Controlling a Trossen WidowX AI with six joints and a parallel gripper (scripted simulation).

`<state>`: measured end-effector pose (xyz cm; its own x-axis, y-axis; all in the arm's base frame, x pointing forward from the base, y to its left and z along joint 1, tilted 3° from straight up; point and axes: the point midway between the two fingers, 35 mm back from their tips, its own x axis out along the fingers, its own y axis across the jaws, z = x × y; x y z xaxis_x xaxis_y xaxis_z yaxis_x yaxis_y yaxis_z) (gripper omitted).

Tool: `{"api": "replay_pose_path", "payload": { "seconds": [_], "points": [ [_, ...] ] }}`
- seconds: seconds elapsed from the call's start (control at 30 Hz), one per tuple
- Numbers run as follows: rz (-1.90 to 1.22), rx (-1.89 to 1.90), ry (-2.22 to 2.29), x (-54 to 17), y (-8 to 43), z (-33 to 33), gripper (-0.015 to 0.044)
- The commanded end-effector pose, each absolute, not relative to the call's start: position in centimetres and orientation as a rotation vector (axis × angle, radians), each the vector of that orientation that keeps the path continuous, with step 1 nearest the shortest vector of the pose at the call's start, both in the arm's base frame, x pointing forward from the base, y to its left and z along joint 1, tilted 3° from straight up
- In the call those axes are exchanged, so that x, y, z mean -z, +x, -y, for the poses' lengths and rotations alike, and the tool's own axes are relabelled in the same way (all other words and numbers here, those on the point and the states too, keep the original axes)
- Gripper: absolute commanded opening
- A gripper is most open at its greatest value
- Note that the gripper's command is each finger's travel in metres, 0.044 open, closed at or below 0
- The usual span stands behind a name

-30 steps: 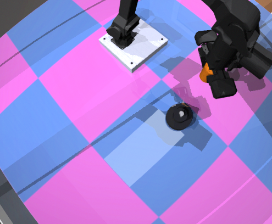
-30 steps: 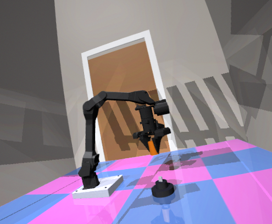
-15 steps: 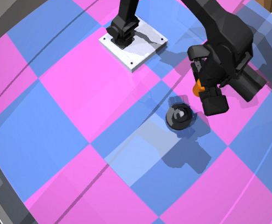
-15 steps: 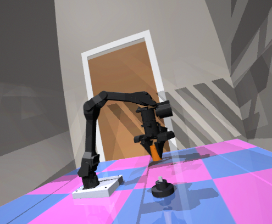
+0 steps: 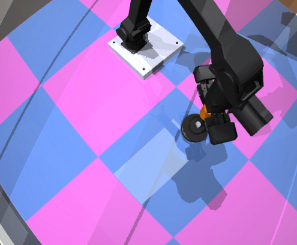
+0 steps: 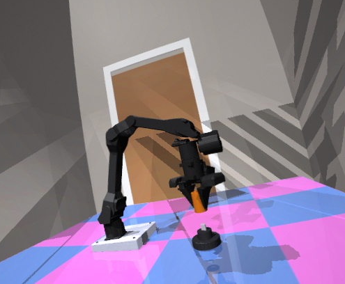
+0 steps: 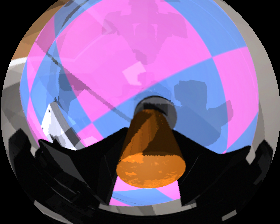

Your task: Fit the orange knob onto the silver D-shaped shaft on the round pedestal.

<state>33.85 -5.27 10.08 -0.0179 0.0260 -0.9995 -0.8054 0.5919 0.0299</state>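
Observation:
My gripper (image 6: 199, 197) is shut on the orange knob (image 6: 198, 200) and holds it in the air, tilted a little. The knob also shows in the overhead view (image 5: 204, 112), mostly hidden by the wrist, and in the wrist view (image 7: 150, 153) between the fingers. The round black pedestal (image 6: 206, 240) stands on the floor with the short silver D-shaped shaft (image 6: 203, 227) upright at its middle. In the side view the knob hangs a short way above the shaft. From above, the pedestal (image 5: 195, 128) and shaft (image 5: 198, 124) lie just left of the gripper. In the wrist view the pedestal (image 7: 155, 106) peeks out beyond the knob.
The arm's white base plate (image 5: 146, 47) sits at the back left of the pink and blue checkered floor. A brown door (image 6: 160, 127) stands in the grey wall behind the arm.

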Motion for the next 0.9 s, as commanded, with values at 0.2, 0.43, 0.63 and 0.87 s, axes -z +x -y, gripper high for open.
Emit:
{"api": "replay_pose_path", "payload": {
  "seconds": [0.2, 0.43, 0.63, 0.87],
  "points": [
    [-1.448, -0.754, -0.716, -9.3, 33.8, 7.9, 0.0],
    [-1.448, -0.752, -0.713, -8.3, 33.8, 7.8, 0.0],
    [-1.449, -0.749, -0.711, -6.7, 33.8, 7.9, 0.0],
    [-1.45, -0.747, -0.709, -7.1, 33.9, 8.0, 0.0]
  ]
}}
